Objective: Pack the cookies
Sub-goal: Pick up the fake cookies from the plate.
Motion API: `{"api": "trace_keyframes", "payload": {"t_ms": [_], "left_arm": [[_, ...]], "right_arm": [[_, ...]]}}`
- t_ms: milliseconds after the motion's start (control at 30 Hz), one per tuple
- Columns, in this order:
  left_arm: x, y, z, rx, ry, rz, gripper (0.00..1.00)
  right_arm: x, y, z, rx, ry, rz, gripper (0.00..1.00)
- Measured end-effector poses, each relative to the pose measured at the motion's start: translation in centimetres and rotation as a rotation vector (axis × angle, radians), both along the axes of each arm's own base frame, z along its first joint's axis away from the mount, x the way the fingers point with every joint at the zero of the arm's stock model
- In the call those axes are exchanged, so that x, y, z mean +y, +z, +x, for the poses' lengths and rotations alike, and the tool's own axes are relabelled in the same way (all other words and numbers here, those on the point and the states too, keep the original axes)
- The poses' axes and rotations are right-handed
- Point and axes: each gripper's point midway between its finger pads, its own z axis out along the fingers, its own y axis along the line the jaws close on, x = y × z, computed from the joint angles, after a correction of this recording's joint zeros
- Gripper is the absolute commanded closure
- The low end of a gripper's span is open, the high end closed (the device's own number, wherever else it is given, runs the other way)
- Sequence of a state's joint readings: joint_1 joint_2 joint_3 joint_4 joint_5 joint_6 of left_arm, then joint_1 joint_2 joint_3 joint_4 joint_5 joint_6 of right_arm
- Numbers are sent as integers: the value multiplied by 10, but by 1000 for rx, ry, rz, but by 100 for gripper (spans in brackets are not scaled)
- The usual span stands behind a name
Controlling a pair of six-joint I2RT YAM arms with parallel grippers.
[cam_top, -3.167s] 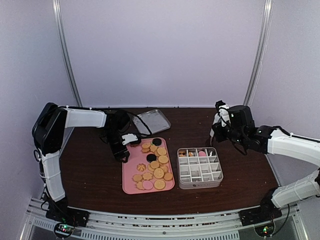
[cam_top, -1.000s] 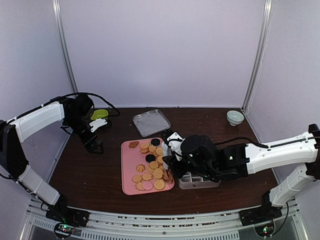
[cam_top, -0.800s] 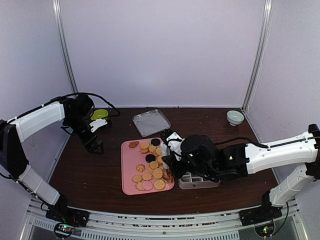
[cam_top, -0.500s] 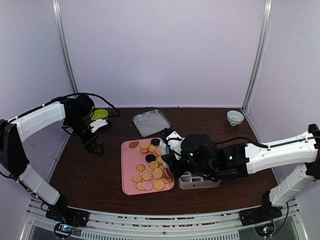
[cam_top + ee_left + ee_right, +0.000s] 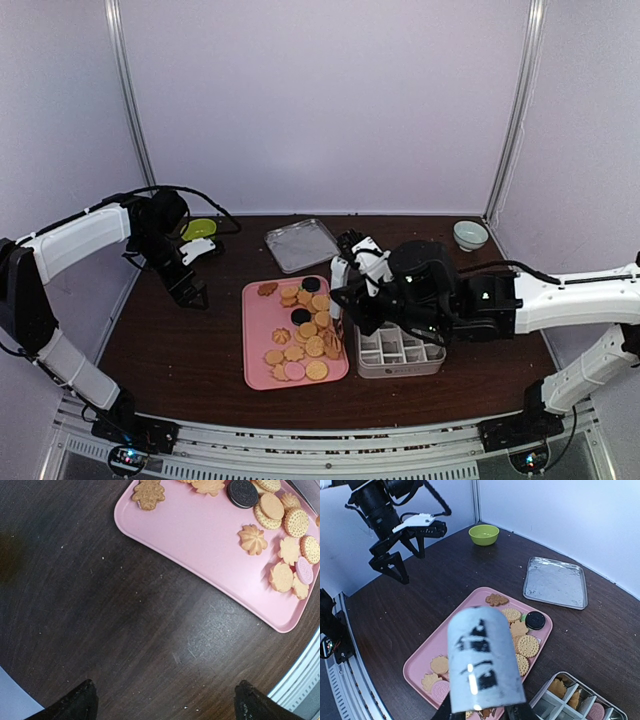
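The cookies (image 5: 305, 325) lie scattered on a pink tray (image 5: 262, 355), mostly round golden ones, with flower-shaped ones, black rounds and a pink one; they show in the left wrist view (image 5: 280, 535) and the right wrist view (image 5: 522, 640) too. A white divided box (image 5: 400, 350) to the right of the tray holds a few cookies (image 5: 560, 689) in its compartments. My right gripper (image 5: 352, 300) hovers over the tray's right edge, shut on the metal tongs (image 5: 480, 660), whose tips are hidden. My left gripper (image 5: 190, 290) hangs open over bare table left of the tray, its fingertips (image 5: 77, 705) wide apart.
A flat metal tray (image 5: 303, 244) lies behind the pink one. A green bowl (image 5: 200, 228) sits at the back left and a pale bowl (image 5: 470, 235) at the back right. Dark wooden table (image 5: 125, 630) lies under the left gripper.
My right arm has risen and moved left to the tray's edge, partly covering the divided box, its jaws squeezing the tongs a little tighter. The left arm has risen, moved away from the tray and opened wider.
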State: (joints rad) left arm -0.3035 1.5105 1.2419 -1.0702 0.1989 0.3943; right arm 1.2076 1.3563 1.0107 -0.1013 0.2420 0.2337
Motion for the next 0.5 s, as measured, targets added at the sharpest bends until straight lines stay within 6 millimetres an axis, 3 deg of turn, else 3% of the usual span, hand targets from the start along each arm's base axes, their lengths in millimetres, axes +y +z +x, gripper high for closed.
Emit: {"api": "trace_keyframes", "payload": {"t_ms": [133,367,500], "left_arm": [[0,0,0,0,0,0,2],[0,0,1,-5,0,-1,2],[0,0,2,-6,0,-1,2]], "right_arm": [[-9,16,7,-4,-18,53,100],[-21,15,18,0,-55,43,100],[-58,39,40,-39,-142,64,100]]}}
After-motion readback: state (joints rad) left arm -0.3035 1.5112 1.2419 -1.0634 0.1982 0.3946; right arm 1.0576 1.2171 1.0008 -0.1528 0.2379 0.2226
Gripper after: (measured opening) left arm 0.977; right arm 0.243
